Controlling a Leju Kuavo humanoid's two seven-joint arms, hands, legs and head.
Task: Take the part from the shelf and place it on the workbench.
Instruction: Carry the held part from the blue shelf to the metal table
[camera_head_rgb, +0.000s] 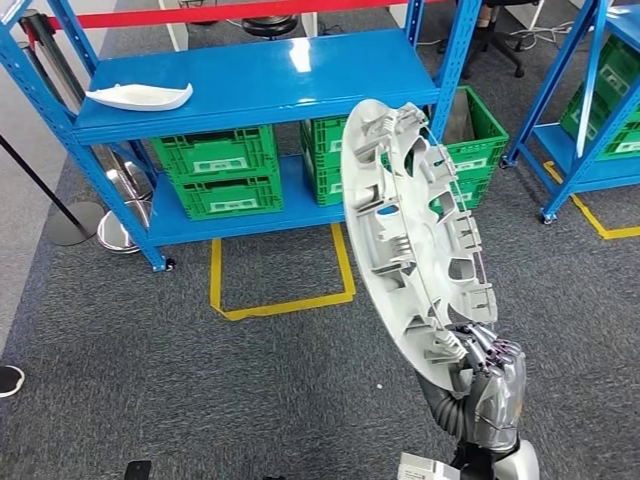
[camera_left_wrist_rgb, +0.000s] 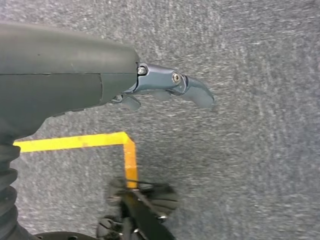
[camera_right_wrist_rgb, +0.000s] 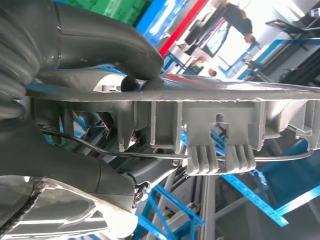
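The part (camera_head_rgb: 411, 225) is off the shelf (camera_head_rgb: 256, 80), grasped by the right robot hand (camera_head_rgb: 487, 365); the left robot hand (camera_left_wrist_rgb: 166, 87) hangs released, desk placement remaining.

Head view looks down at shelf (camera_head_rgb: 256, 85); wrist views sit close behind hands.

Ahead: I see open grey carpet (camera_head_rgb: 189, 370) up to the blue shelf (camera_head_rgb: 256, 80).
Shelf top: bare apart from a white part (camera_head_rgb: 140, 96) at its left end.
Below: green crates (camera_head_rgb: 219, 170) block the lower level.
Right: wheel cover (camera_head_rgb: 411, 225) hides my view there.
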